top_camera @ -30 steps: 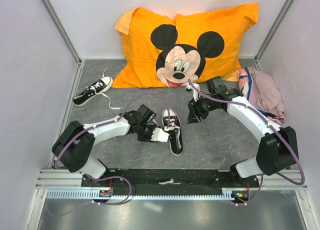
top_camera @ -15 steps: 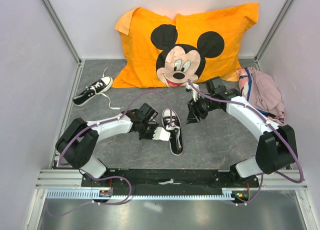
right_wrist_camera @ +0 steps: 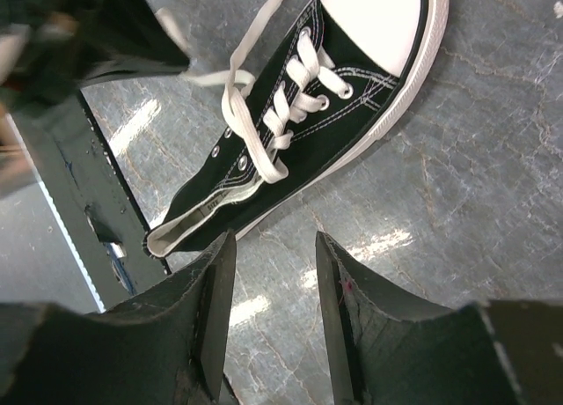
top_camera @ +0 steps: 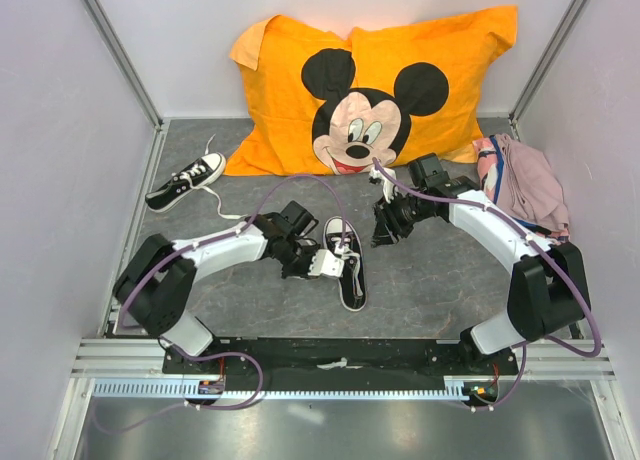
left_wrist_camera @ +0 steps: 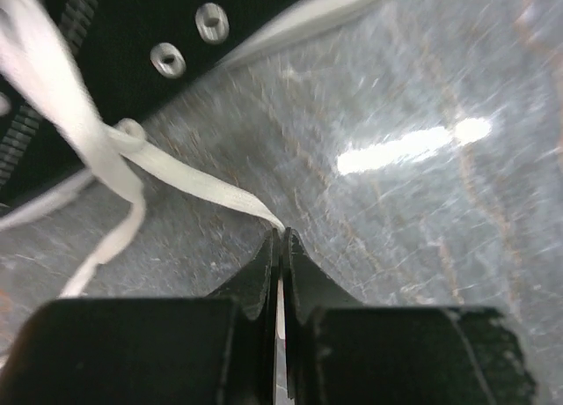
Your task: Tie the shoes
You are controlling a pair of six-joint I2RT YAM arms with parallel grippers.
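Grey marbled tabletop [top_camera: 430,290] with an orange cartoon pillow [top_camera: 290,80] at the back; the near shoe [top_camera: 346,263] lies in the middle between the arms, the far shoe [top_camera: 186,181] by the left wall; the left end effector [left_wrist_camera: 281,242] is pinched closed on a white lace [left_wrist_camera: 189,183] of the near shoe; the right end effector [right_wrist_camera: 274,246] hovers to the right of that shoe, fingers apart, gripping nothing.

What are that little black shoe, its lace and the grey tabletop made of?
Shoe: black upper looks like matte canvas, with visible white stitching; toe cap smooth white, probably rubber. Lace: flat woven fabric, likely cotton or polyester. Tabletop: grey, veined like stone, glossy with light glare; possibly a printed sheet.
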